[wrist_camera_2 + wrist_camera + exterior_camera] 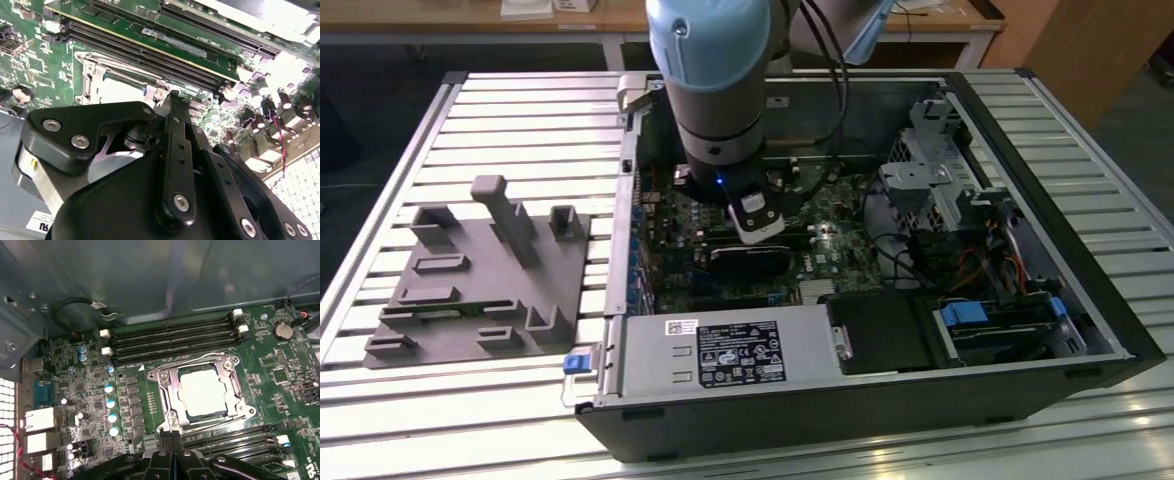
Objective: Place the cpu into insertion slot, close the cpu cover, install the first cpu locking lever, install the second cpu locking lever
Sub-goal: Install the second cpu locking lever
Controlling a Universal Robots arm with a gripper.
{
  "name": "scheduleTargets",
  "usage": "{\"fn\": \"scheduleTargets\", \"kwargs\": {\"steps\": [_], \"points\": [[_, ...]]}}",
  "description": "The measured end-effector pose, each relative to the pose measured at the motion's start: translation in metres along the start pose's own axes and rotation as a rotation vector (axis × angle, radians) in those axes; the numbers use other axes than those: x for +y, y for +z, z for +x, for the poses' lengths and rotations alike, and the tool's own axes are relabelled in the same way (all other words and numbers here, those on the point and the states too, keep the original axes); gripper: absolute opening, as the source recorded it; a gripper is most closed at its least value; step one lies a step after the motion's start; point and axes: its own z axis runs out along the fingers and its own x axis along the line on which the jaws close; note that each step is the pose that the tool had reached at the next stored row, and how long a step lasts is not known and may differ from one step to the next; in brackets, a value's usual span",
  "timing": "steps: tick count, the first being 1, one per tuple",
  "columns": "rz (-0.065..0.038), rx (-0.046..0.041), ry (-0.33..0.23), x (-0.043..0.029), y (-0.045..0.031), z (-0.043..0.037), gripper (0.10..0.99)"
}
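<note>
1. Silvery slatted metal forms the surface (494, 110) that carries an open black computer case (854, 400) lying on its side, its green motherboard (667, 250) exposed.
2. The arm (714, 90), a pale blue-grey cylinder with a dark lower section, reaches down into the case in the exterior view.
3. In the first wrist view the cpu (204, 392), a flat square chip with a pale, dull metal top, sits in the insertion slot (172, 390).
4. The cpu cover (227, 366), a thin bright metal frame with a cut-out middle, lies flat around the chip, which shows through the opening.
5. Long narrow black memory slots (170, 337) run in parallel rows on both sides of the socket; one row nearby holds a green memory module (170, 37) in the second wrist view.
6. The gripper (171, 436) is matte black, with bolted linkage arms and round silver screw heads; its fingers (165, 437) stand pressed together with only a thin line between them, holding nothing, and their tips end at the socket's edge.
7. In the second wrist view the same narrow tips (172, 95) sit at the corner of the socket frame.
8. Small cylindrical capacitors (110, 402) with pale blue tops stand in a row beside the socket.
9. A grey moulded fixture tray (474, 285) with upright posts rests on the surface at the exterior view's left, well apart from the case.
</note>
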Motion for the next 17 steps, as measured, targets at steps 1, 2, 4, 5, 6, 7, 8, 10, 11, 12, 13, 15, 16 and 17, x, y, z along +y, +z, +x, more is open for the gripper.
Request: {"fn": "scheduleTargets", "kwargs": {"steps": [1, 2, 4, 5, 6, 7, 8, 10, 11, 12, 13, 15, 16, 17], "points": [[0.002, -0.0003, 0.000, 0.0006, 0.0002, -0.0011, 0.106], [0.004, -0.0006, 0.000, 0.0013, 0.0005, -0.0023, 0.106], [0.008, -0.0013, -0.001, 0.0031, 0.0012, -0.0045, 0.106], [0.010, -0.0017, -0.001, 0.0040, 0.0015, -0.0054, 0.106], [0.013, -0.0022, -0.001, 0.0049, 0.0019, -0.0065, 0.106], [0.016, -0.0026, -0.001, 0.0059, 0.0023, -0.0075, 0.106], [0.017, -0.0029, -0.002, 0.0072, 0.0027, -0.0082, 0.106], [0.023, -0.0040, -0.002, 0.0101, 0.0037, -0.0092, 0.106], [0.027, -0.0047, -0.003, 0.0118, 0.0042, -0.0097, 0.106], [0.030, -0.0052, -0.003, 0.0131, 0.0047, -0.0104, 0.106], [0.032, -0.0058, -0.003, 0.0143, 0.0052, -0.0111, 0.106], [0.039, -0.0070, -0.004, 0.0167, 0.0061, -0.0126, 0.106], [0.042, -0.0076, -0.004, 0.0180, 0.0065, -0.0133, 0.106], [0.044, -0.0080, -0.004, 0.0192, 0.0069, -0.0141, 0.106]]}}
